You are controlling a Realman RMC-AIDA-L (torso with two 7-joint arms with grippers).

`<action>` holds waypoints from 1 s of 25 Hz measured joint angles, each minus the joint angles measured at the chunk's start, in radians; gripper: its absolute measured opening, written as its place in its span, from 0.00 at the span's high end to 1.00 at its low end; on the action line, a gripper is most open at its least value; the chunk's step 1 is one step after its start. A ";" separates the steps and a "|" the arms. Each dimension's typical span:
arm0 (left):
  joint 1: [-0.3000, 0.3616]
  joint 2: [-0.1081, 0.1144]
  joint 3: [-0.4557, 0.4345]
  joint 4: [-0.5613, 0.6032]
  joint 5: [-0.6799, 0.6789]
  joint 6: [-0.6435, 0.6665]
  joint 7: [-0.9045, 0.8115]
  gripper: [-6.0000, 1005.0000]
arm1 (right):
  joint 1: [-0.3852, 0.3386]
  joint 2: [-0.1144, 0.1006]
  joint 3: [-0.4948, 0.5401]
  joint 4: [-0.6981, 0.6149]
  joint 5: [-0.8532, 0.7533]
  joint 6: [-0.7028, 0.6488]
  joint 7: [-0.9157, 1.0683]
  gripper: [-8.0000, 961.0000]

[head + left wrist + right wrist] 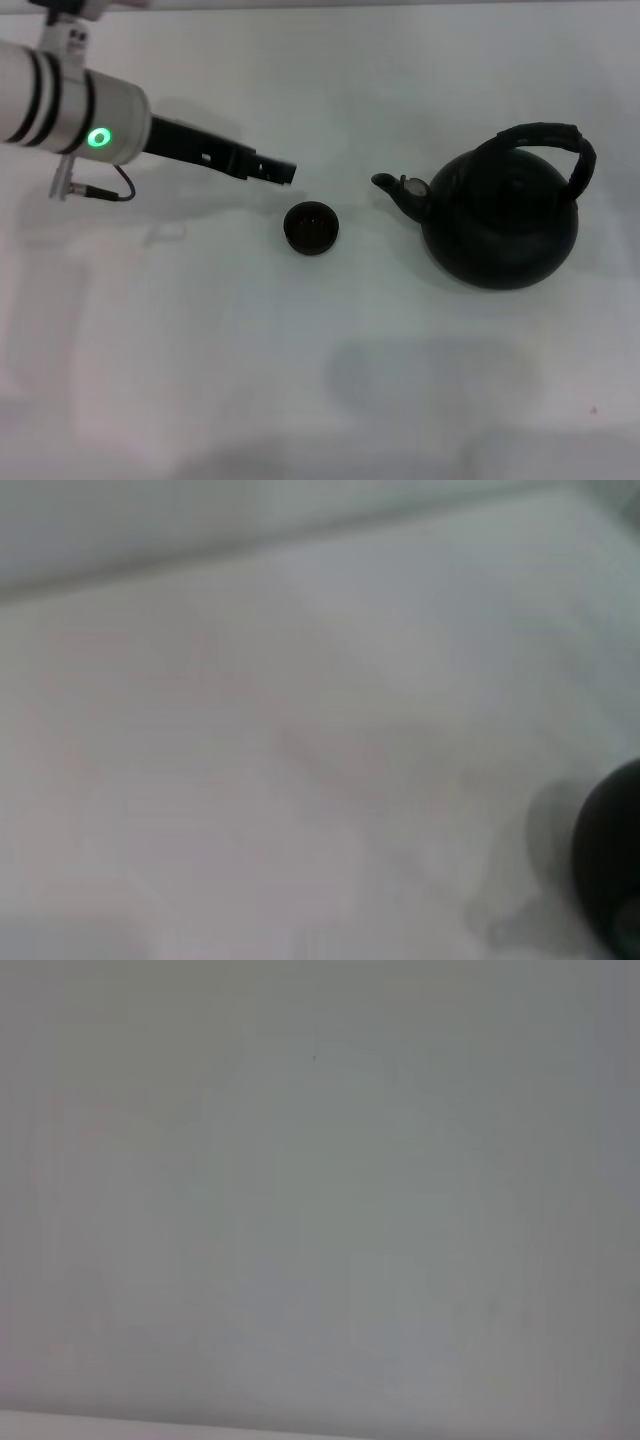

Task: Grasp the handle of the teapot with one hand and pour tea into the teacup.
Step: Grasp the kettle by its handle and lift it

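The black teapot (500, 225) stands on the white table at the right, its short spout (392, 186) pointing left. Its thick black arched handle (545, 135) spans over its top, and nothing holds it. The small dark teacup (310, 227) sits upright to the left of the spout, a little apart from it. My left gripper (275, 168) reaches in from the left and hovers just behind and to the left of the teacup, holding nothing. A dark round shape (610, 870) shows at the edge of the left wrist view; I cannot tell which object it is. My right gripper is out of view.
The white table (200, 360) stretches in front of the objects and to the left. My left arm's white forearm (70, 105) with a green light crosses the top left. The right wrist view shows only a plain pale surface (320, 1200).
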 joint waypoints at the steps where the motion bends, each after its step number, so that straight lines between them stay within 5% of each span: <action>1: 0.034 0.000 -0.002 0.018 -0.046 0.020 0.048 0.19 | 0.000 0.000 -0.001 -0.001 0.000 0.000 0.000 0.16; 7: 0.205 -0.001 -0.120 -0.001 -0.379 0.072 0.420 0.19 | -0.021 -0.002 -0.066 -0.035 -0.006 0.000 0.027 0.16; 11: 0.287 0.002 -0.221 -0.168 -0.716 0.020 0.816 0.19 | -0.144 -0.003 -0.218 -0.263 -0.072 -0.029 0.218 0.16; 17: 0.308 0.003 -0.323 -0.418 -0.939 -0.090 1.196 0.19 | -0.291 0.003 -0.304 -0.630 -0.302 -0.115 0.553 0.16; 25: 0.302 0.001 -0.381 -0.599 -1.023 -0.088 1.395 0.20 | -0.391 0.008 -0.346 -1.029 -0.686 -0.103 1.075 0.16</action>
